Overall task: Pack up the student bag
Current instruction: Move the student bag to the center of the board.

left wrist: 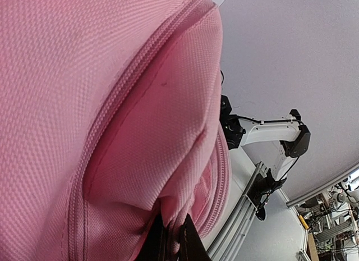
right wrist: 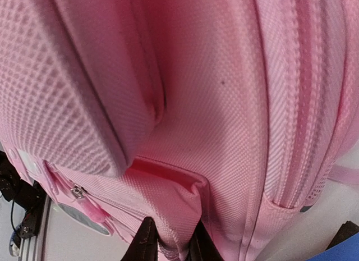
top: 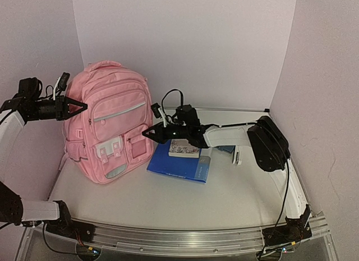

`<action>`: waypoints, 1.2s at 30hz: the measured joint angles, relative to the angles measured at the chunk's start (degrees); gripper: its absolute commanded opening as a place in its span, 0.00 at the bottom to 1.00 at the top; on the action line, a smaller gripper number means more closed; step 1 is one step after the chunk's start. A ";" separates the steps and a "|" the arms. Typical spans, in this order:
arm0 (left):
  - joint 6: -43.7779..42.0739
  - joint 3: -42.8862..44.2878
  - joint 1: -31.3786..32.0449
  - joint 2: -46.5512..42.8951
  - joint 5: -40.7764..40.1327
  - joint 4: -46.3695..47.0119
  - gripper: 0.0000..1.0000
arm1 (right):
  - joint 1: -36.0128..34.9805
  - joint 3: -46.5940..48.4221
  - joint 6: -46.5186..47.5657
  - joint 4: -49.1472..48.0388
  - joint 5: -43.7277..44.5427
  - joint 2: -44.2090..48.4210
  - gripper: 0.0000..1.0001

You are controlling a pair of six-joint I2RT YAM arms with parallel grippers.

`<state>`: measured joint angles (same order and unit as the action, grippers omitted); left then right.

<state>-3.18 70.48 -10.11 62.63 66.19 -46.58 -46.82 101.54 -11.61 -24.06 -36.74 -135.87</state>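
Observation:
The pink student bag (top: 112, 120) stands upright at the left of the table, front pockets facing out. My left gripper (top: 83, 108) is at its upper left side, and in the left wrist view (left wrist: 171, 241) it is shut on a fold of the bag's pink fabric (left wrist: 112, 132). My right gripper (top: 147, 133) is at the bag's right side by the lower pocket, and in the right wrist view (right wrist: 171, 244) it pinches the edge of a side pocket (right wrist: 168, 199). A small patterned book (top: 184, 149) lies on a blue book (top: 179, 166) beside the bag.
A white object (top: 237, 157) and a blue item (top: 226, 149) lie under the right arm at the right. White walls close in the back and both sides. A metal rail (top: 185, 238) runs along the near edge.

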 measured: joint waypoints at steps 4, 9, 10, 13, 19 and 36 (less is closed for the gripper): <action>0.13 0.00 0.00 -0.03 -0.88 0.17 0.00 | -0.36 -0.95 1.33 -0.51 1.07 0.33 0.00; 1.37 -0.92 0.00 -2.29 -7.06 2.37 0.00 | -1.90 -7.41 2.18 -2.17 4.47 4.64 0.00; 1.82 -1.52 0.00 -3.31 -9.35 2.93 0.00 | -2.51 -9.34 2.27 -2.32 5.43 6.01 0.00; 3.12 -3.62 -0.02 -6.81 -17.40 4.80 0.00 | -5.29 -14.35 2.61 -2.21 8.69 10.08 0.00; 4.67 -7.81 -0.15 -10.24 -30.03 9.04 0.00 | -13.73 -22.79 2.36 -2.20 16.64 17.49 0.00; 4.44 -20.99 0.70 -20.86 -26.75 20.08 0.00 | -26.38 -37.62 -10.24 -0.66 38.88 36.76 0.80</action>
<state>1.26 49.48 -9.41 41.77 39.44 -26.51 -73.20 63.92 -21.85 -24.73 2.14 -99.11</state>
